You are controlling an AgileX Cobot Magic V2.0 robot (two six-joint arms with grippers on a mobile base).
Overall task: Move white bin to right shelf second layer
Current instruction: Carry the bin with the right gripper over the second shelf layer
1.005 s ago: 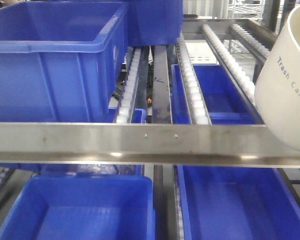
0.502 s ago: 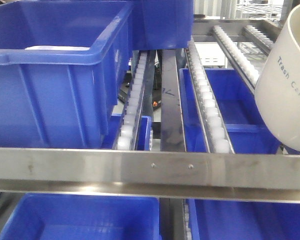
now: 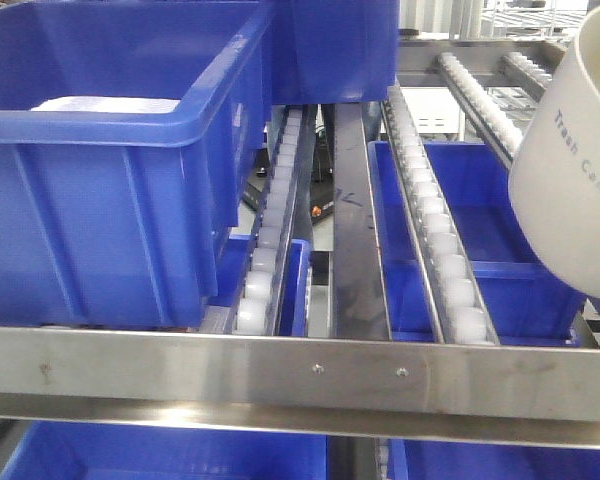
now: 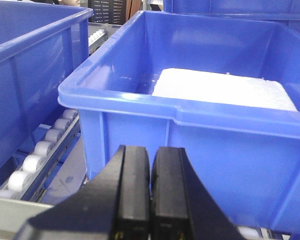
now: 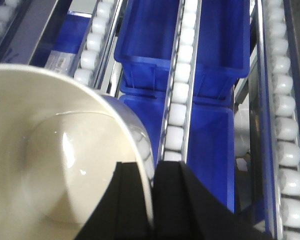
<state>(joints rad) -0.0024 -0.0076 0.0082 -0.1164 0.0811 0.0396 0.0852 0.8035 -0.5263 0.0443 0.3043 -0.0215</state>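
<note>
The right gripper (image 5: 152,195) pinches the rim of the white bin (image 3: 570,190), one finger inside and one outside. The bin hangs tilted (lettering facing out) above the right end of the shelf's (image 3: 300,375) front rail, over its roller lanes (image 3: 440,235). The left gripper (image 4: 150,192) is closed and empty, before a blue crate (image 4: 200,135) holding a white block (image 4: 225,90).

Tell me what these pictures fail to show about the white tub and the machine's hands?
- White bin: front view's right edge cuts it off; its base is unseen.
- Right end effector: absent from the front view; the wrist view shows its fingers clamped on the bin's wall.
- Left end effector: shut and empty; the blue crate blocks what lies beyond.
</note>
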